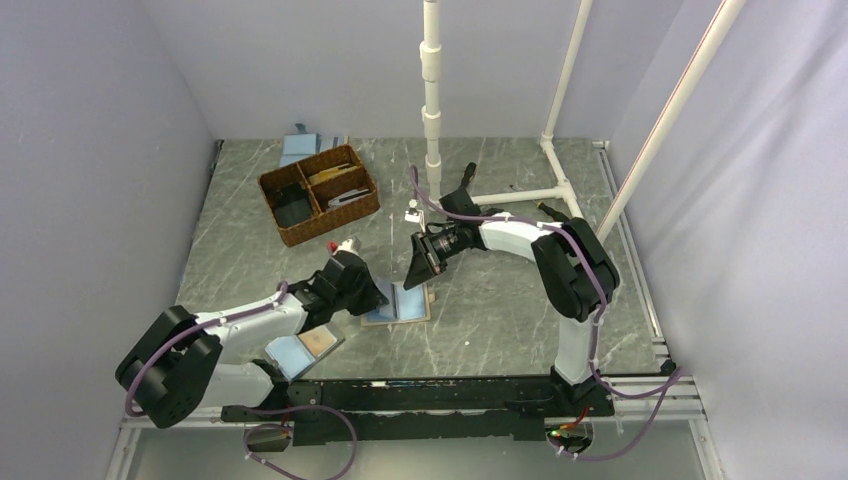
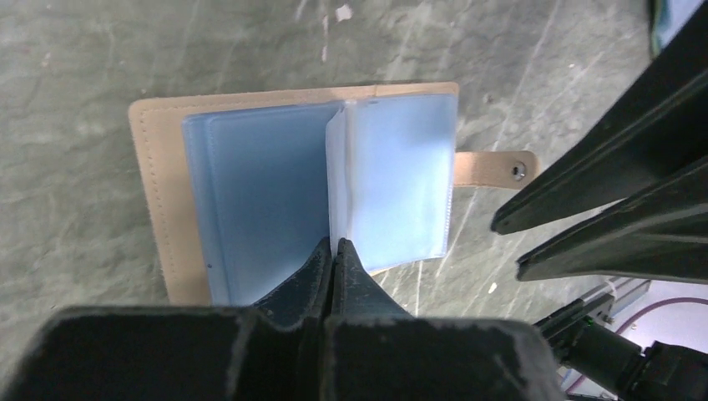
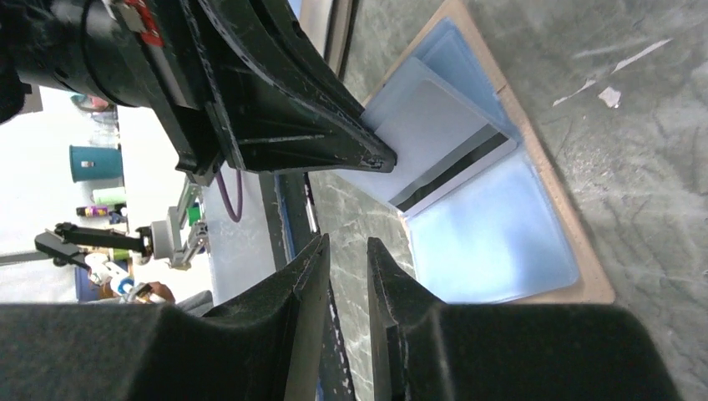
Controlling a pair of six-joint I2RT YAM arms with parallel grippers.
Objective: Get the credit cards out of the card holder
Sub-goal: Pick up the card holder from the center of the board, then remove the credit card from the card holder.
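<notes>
forward, left gripper (image 2: 336, 246) closed at card holder's (image 2: 250, 184) edge

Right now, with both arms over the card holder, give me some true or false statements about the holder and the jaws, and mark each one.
1. The card holder lies open on the table. True.
2. The left gripper has its jaws spread wide above the holder. False: they are shut on the near edge of a clear sleeve page at the fold.
3. The right gripper grips a card. False: its jaws stand slightly apart with nothing between them.
4. A white card with a dark stripe shows in the holder. True.
5. The snap strap is buttoned across the holder. False: it sticks out loose at one side.
</notes>
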